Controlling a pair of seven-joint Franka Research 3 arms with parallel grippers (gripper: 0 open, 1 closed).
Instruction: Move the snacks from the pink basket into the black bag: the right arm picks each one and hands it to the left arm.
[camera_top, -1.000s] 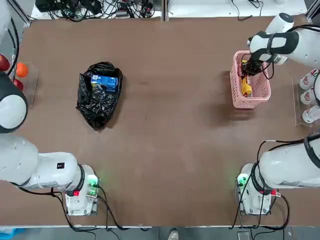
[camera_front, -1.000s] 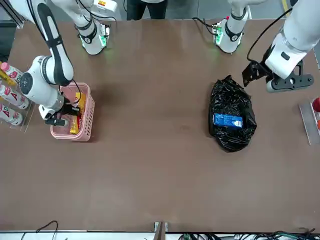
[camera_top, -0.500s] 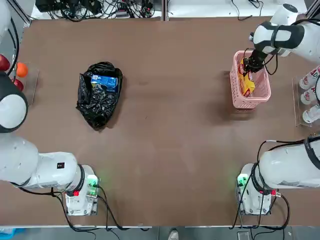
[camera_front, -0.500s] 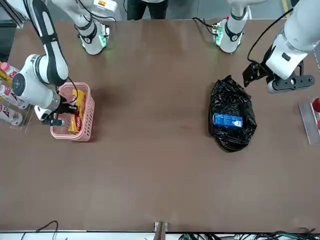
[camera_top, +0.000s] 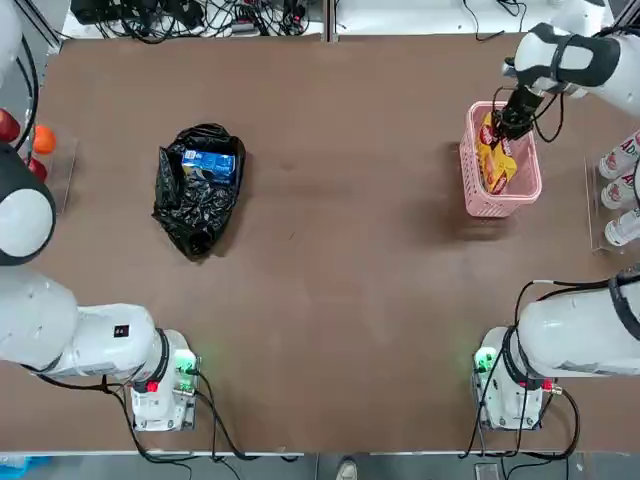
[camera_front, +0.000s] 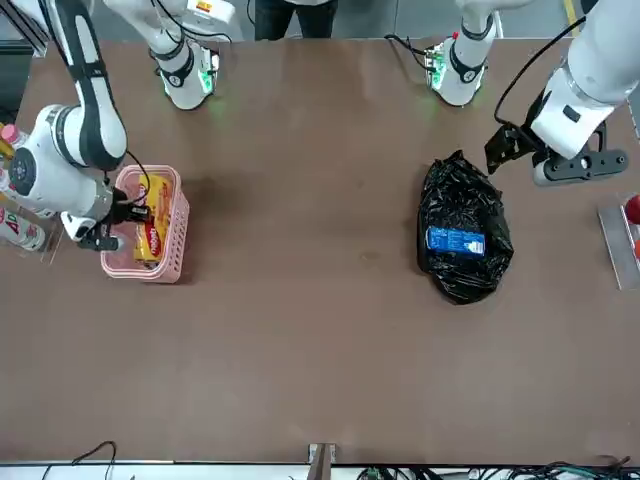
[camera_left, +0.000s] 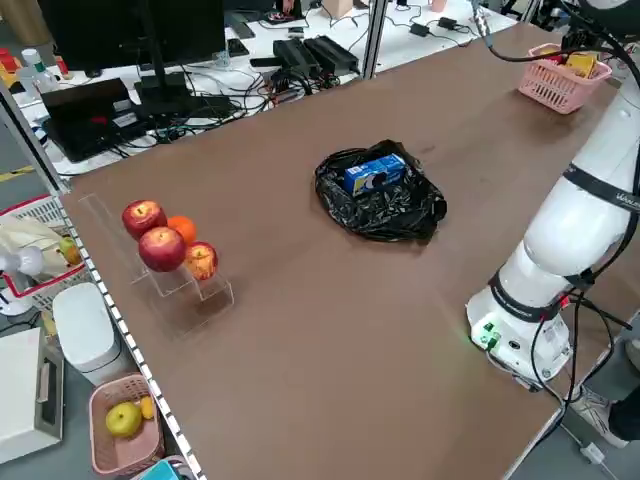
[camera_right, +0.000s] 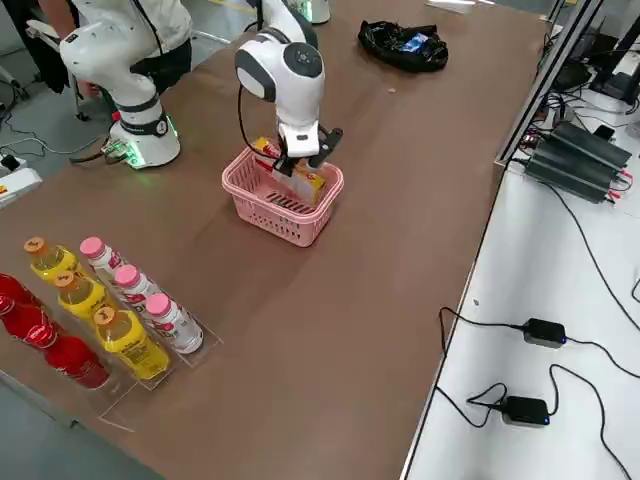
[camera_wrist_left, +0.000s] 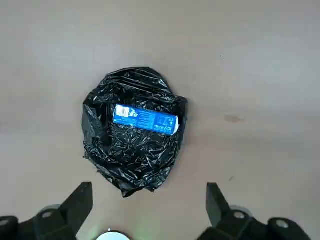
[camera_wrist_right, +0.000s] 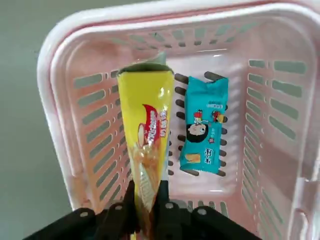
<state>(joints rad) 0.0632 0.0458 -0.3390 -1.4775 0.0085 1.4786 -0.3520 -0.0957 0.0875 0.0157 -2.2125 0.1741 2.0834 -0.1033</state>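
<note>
My right gripper (camera_top: 510, 118) is shut around the middle of the yellow-orange snack pack (camera_top: 494, 162), which hangs tilted over the pink basket (camera_top: 468, 170). The right wrist view shows that yellow-orange pack (camera_wrist_right: 147, 130) pinched between the fingers, with a teal snack (camera_wrist_right: 202, 132) lying flat on the floor of the basket (camera_wrist_right: 150, 22). The black bag (camera_top: 195, 210) lies at the table's left, a blue cookie pack (camera_top: 208, 165) resting on top of it. My left gripper (camera_front: 505, 148) hovers open beside the black bag (camera_front: 460, 270), holding nothing; its fingers (camera_wrist_left: 80, 200) stand wide apart.
Bottles (camera_right: 120, 310) stand in a clear rack near the basket, at the table's right edge. Apples and an orange (camera_left: 165, 245) sit on a rack at the left edge. Cables run along the far side. Bare brown tabletop (camera_top: 350, 200) separates bag and basket.
The right gripper has risen, drawing the yellow-orange pack up. The left arm has stayed put.
</note>
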